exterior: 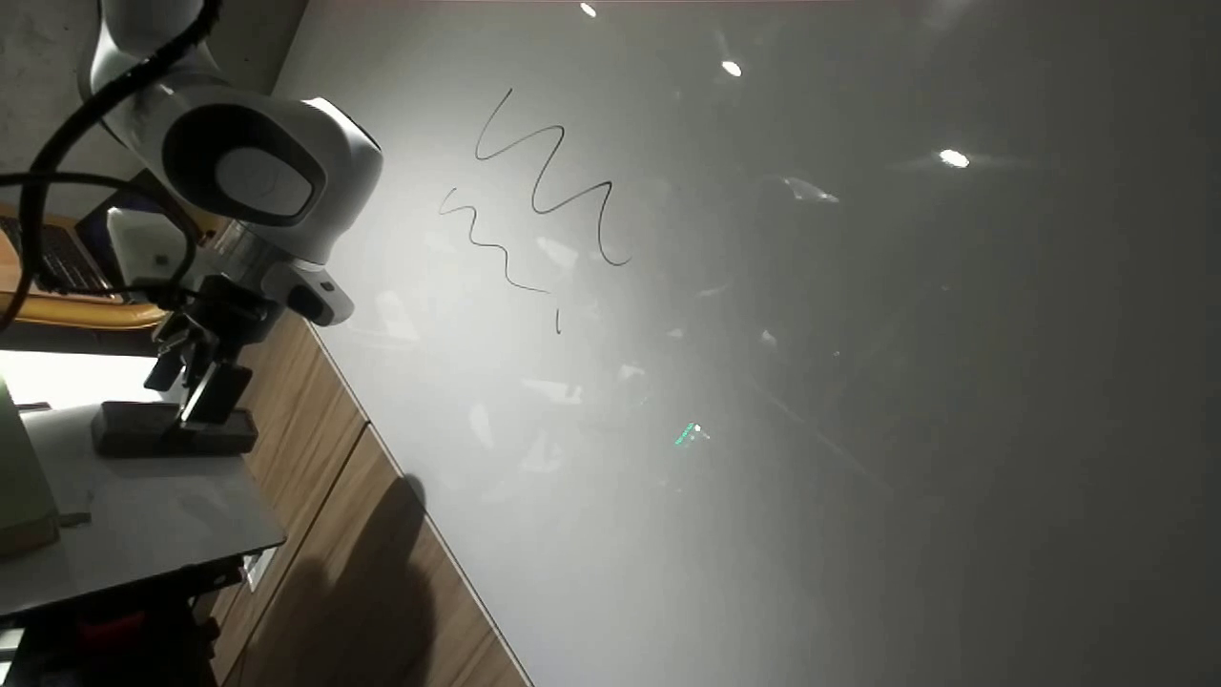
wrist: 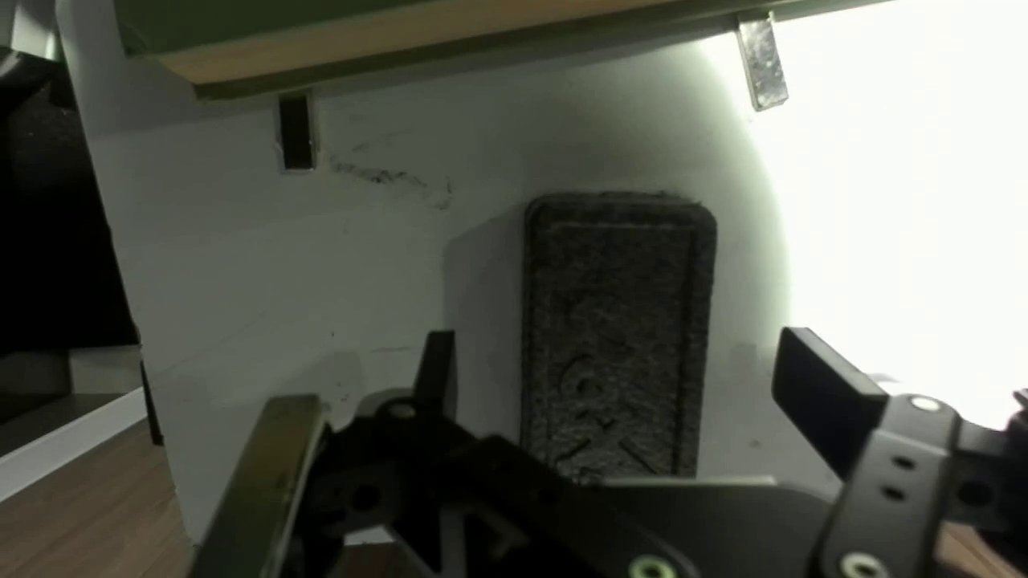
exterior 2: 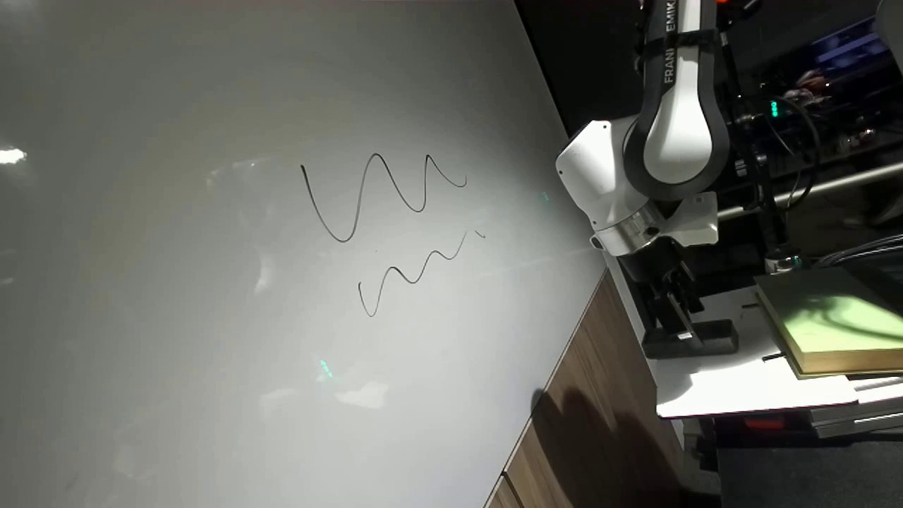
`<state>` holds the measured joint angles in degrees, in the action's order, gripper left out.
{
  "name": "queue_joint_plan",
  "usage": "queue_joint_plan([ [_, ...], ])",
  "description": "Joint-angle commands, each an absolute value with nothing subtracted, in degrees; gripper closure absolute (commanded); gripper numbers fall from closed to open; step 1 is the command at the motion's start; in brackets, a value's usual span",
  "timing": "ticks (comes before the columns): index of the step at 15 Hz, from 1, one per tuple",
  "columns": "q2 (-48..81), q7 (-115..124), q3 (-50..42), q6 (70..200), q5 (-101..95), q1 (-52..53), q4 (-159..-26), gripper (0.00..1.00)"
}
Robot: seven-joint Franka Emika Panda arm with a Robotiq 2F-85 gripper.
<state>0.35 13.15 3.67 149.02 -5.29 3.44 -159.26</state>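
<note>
A dark grey felt eraser block (exterior: 134,431) lies on a small white table (exterior: 162,510) in both exterior views, at the left in the first and at the right (exterior 2: 716,337) in the second. In the wrist view the eraser (wrist: 622,297) stands lengthwise between my fingers, with marks on its top; its near end is hidden by the gripper. My gripper (wrist: 626,369) is open, one finger on each side of the eraser with a gap on both sides. In both exterior views the gripper (exterior: 193,386) points down right at the eraser, and it also shows here (exterior 2: 684,314). It holds nothing.
A green book (wrist: 385,40) lies on the table beside the eraser, also seen in an exterior view (exterior 2: 832,317). Metal tabs (wrist: 761,64) stick out under it. A large whiteboard (exterior: 811,315) with black wavy lines (exterior: 548,167) stands beside the arm, above wooden panels (exterior: 315,458).
</note>
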Motion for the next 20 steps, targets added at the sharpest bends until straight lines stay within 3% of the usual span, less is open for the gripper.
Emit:
queue_joint_plan([
  [1, 0.90, 16.03, 3.19, 150.83, -9.38, 3.25, -159.22, 0.00],
  [4, 1.03, 16.79, 3.08, 150.87, -10.45, 3.21, -159.22, 0.08],
  [5, 1.07, 16.97, 3.07, 150.84, -10.65, 3.21, -159.22, 0.28],
  [6, 1.12, 17.06, 3.03, 150.80, -10.71, 3.17, -159.22, 0.29],
  [12, 1.11, 17.74, 3.03, 150.68, -10.92, 3.22, -159.22, 0.72],
  [20, -8.46, 20.74, 5.60, 145.20, -14.64, 5.02, -158.39, 0.72],
])
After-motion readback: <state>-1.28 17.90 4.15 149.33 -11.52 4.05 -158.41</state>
